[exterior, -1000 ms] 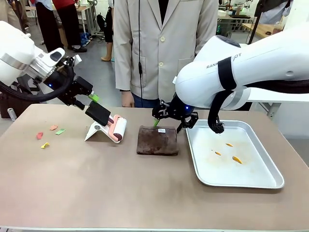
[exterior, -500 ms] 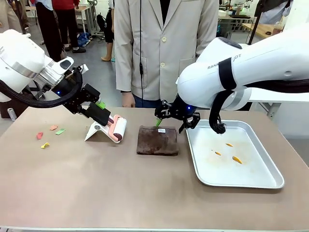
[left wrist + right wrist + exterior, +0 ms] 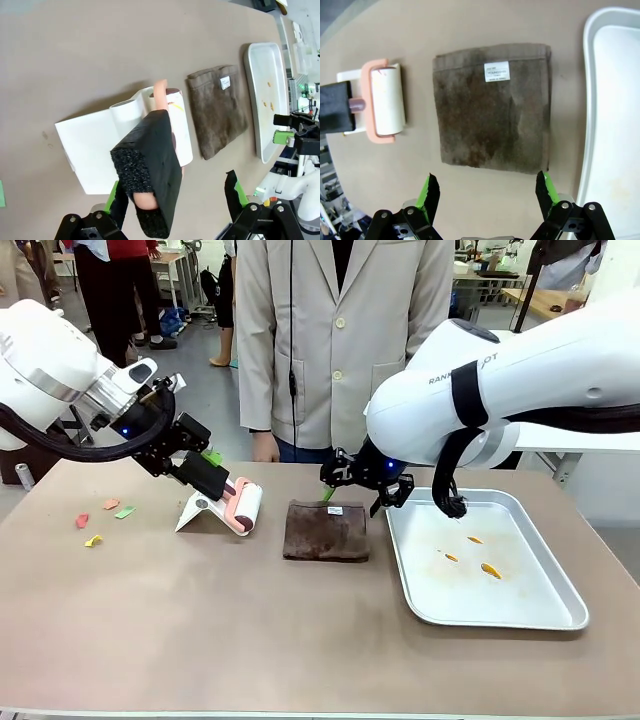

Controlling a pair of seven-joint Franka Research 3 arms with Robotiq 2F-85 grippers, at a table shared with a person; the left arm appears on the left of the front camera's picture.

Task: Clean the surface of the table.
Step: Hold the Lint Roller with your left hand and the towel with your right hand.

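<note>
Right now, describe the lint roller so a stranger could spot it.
On the brown table, look just left of the folded dark cloth at its middle. The lint roller leans there on a white stand: unlike its flat neighbours, a white roll in a pink frame with a black handle.
</note>
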